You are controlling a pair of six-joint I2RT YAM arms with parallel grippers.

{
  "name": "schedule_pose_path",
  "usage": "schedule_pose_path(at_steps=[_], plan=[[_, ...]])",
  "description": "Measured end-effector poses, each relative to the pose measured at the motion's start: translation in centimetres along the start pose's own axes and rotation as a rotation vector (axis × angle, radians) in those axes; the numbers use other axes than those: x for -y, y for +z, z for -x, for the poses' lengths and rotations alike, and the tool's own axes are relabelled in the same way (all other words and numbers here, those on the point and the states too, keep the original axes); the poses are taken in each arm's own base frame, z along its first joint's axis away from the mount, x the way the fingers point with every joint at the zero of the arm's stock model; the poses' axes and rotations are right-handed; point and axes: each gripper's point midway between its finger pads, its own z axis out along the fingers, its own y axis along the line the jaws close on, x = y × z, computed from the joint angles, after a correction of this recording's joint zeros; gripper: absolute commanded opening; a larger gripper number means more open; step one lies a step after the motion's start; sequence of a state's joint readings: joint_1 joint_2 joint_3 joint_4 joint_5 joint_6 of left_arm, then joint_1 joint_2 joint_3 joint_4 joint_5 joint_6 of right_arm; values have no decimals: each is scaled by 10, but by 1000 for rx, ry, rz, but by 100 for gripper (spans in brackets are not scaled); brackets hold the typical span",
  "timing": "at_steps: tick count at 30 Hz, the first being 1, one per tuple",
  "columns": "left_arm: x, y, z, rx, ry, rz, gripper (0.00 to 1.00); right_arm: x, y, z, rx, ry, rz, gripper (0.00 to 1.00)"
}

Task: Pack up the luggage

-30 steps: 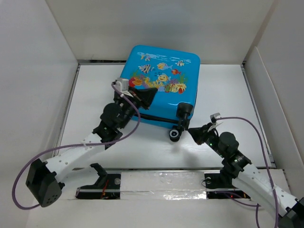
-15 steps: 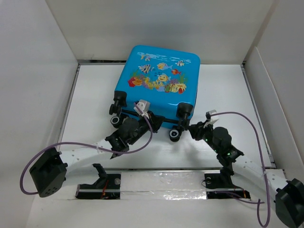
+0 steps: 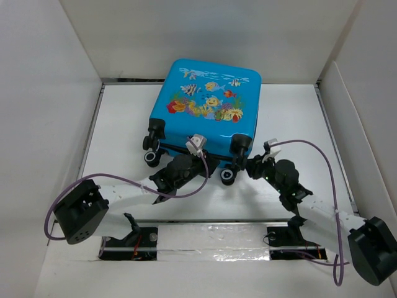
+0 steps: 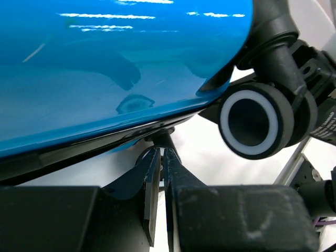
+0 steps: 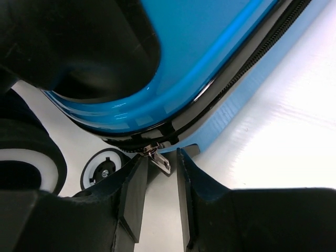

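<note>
The blue fish-print luggage [image 3: 208, 108] lies flat and zipped at the back centre, wheels toward me. My left gripper [image 3: 209, 165] is at its near edge between the wheels. In the left wrist view its jaws [image 4: 161, 151] are nearly shut just below the black seam under the blue shell [image 4: 105, 79]. My right gripper [image 3: 250, 166] is beside the right wheel. In the right wrist view it [image 5: 160, 156] stands open, with a silver zipper pull [image 5: 164, 164] between its fingers, just short of the pads.
Black wheels [image 3: 228, 177] [image 3: 151, 158] stick out of the luggage's near edge; one [image 4: 257, 121] sits just right of my left fingers, another [image 5: 102, 170] left of my right fingers. White walls [image 3: 56, 124] enclose the table. A taped strip [image 3: 211, 236] runs along the front.
My left arm came down off the luggage's lid to its near seam between the wheels. My right gripper moved in to the seam and opened around the silver pull.
</note>
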State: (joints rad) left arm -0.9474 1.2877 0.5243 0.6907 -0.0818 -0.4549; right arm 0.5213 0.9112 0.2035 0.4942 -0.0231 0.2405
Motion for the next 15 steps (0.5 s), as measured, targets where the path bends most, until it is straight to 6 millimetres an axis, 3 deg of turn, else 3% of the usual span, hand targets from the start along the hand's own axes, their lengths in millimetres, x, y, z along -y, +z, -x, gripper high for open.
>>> schedule_pose_path(at_steps=[8, 15], plan=[[21, 12, 7, 4, -19, -84, 5, -4, 3, -1, -2, 6, 23, 1], [45, 25, -1, -40, -23, -164, 7, -21, -7, 1, 44, 51, 31, 0]])
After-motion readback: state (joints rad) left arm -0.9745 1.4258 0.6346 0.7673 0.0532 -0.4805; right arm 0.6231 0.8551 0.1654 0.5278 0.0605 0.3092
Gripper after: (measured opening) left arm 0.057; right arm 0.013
